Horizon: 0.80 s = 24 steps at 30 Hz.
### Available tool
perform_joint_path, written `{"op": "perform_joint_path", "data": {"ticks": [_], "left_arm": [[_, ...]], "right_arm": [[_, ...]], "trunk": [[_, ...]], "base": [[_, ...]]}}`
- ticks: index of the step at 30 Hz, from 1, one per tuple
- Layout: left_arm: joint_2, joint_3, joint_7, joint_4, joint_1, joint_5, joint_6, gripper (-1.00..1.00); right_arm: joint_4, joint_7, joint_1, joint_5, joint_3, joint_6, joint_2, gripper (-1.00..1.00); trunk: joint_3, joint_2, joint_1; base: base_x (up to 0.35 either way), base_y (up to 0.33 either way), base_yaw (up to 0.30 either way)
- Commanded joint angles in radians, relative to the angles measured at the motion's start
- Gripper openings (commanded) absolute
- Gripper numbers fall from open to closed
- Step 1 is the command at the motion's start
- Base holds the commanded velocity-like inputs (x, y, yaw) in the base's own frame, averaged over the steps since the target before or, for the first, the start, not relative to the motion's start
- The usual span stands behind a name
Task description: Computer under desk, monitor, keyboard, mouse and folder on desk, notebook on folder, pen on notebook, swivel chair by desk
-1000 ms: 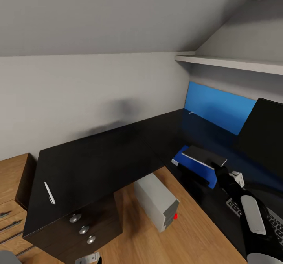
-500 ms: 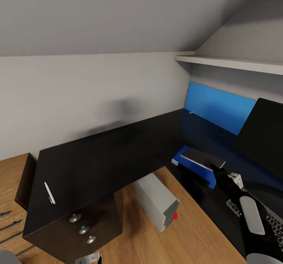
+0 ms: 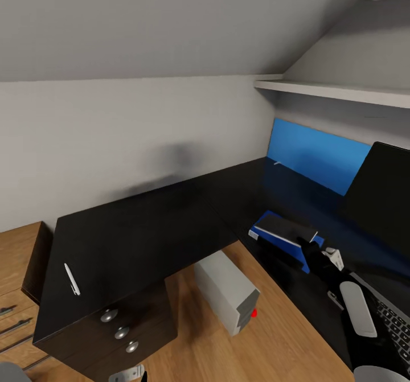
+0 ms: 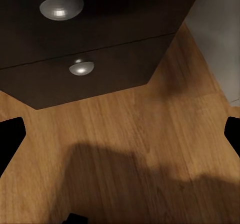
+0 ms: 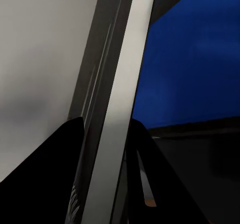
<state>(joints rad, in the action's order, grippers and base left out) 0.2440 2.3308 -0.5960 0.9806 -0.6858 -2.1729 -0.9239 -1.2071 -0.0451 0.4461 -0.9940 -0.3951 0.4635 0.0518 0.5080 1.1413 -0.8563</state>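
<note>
Right pincer point(image 3: 312, 244) grips the near corner of the notebook point(image 3: 285, 228), which lies just above the folder point(image 3: 263, 233) on the counter point(image 3: 136, 239) — long axis running away from the fingers. Only release remains, I judge.

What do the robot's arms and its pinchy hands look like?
The right arm is mostly black, with a long rounded pale grey panel on top and a small white part near the wrist. The right gripper ends in thin black fingers with smooth, rounded tips. The left gripper's fingers are plain black too, showing as dark flat shapes at the picture's edges. No cables or markings are visible.
</note>
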Motion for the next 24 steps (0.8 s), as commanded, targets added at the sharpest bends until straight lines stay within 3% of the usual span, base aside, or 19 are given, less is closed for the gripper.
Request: {"op": "perform_joint_path", "data": {"ticks": [1, 9, 24], "left_arm": [[0.000, 0.002, -0.007, 0.002, -0.001, 0.004, -0.003, 1.00], [0.000, 0.002, -0.006, 0.002, -0.001, 0.004, -0.003, 1.00], [0.000, 0.002, -0.005, 0.002, -0.001, 0.004, 0.000, 1.00]], "right_arm": [[0.000, -0.003, 0.001, -0.001, -0.001, 0.007, 0.000, -1.00], [0.000, -0.004, 0.001, 0.007, 0.001, 0.001, 0.000, -1.00], [0.021, -0.002, 0.001, 0.008, 0.001, 0.000, 0.000, -1.00]], "trunk": [[0.001, 0.001, 0.000], [0.001, 0.001, 0.000], [0.001, 0.001, 0.000]], "base": [[0.000, 0.000, 0.000], [0.000, -0.003, 0.000], [0.019, -0.124, 0.000]]}}
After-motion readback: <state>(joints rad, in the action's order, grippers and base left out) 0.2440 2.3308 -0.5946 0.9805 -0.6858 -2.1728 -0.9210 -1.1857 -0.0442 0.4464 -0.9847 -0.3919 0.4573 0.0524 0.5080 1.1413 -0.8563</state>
